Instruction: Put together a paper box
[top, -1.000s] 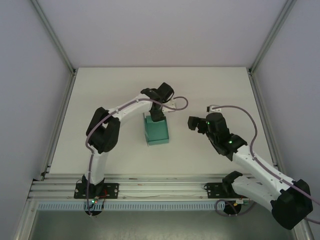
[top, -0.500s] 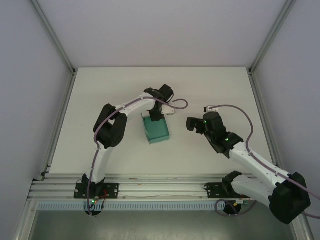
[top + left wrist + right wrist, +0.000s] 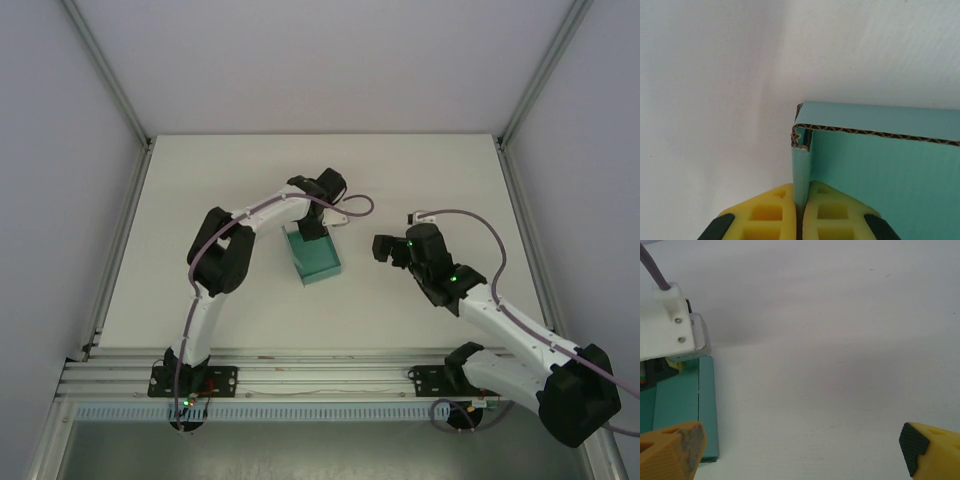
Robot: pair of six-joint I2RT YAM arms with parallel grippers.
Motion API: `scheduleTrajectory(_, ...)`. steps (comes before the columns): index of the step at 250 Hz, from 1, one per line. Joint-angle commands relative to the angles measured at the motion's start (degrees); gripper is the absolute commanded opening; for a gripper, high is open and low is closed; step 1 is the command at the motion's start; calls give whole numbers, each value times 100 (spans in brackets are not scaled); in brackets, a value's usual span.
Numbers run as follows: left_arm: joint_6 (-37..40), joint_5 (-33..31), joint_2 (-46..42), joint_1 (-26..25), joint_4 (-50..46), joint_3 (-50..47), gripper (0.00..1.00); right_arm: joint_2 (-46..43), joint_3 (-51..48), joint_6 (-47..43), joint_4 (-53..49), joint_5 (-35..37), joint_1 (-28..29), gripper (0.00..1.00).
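pinching one short upright wall of the paper box [image 3: 880, 165], the left fingers [image 3: 787, 210] are clamped hard. a yellow pad sits on each side of the teal card with no gap showing. the gripped wall stands straight up out of the fingers. at its top corner the card folds over inward and the raw corrugated edge is exposed. from that corner a longer teal wall runs off to the right.

top view: the box [image 3: 312, 258] sits on the white counter [image 3: 220, 180] near the middle, a little to the left, between the two arms. it reads as a shallow open tray, long axis running away from the bases and skewed slightly. the left fingers [image 3: 312, 232] come down on its far end, with the left arm [image 3: 215, 262] folded at the elbow. cannot tell whether that end is lifted off the counter.

the right fingers [image 3: 383, 248] hover right of the box, near it but apart and turned toward it. right wrist view: the fingers [image 3: 675, 450] are spread wide, one orange-yellow tip at each lower corner, bare counter between them, gripping nothing. the box lies at lower left in that view, with the white wrist housing [image 3: 670, 325] of the left arm over its far end.
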Motion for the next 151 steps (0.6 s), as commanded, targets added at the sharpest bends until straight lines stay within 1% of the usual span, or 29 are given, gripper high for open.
scheduleTrajectory(1, -156, -307, 720, 150, -65, -398, 9, -8, 167, -78, 116, 31, -40, 100)
scheduleTrajectory(49, -222, -362, 882, 160, -47, -548, 9, -25, 177, -87, 84, 43, -48, 100)
scheduleTrajectory(78, -272, -568, 1072, 159, -126, -490, 9, -68, 191, -97, 75, 48, -44, 100)
scheduleTrajectory(106, -287, -399, 1178, 168, -243, -382, 8, -145, 193, -114, 42, 70, -57, 100)
scheduleTrajectory(145, -295, -379, 1142, 185, -276, -401, 10, -287, 166, -123, 32, 136, -58, 100)
scheduleTrajectory(151, -298, -379, 1114, 190, -275, -402, 11, -298, 158, -139, 37, 127, -68, 100)
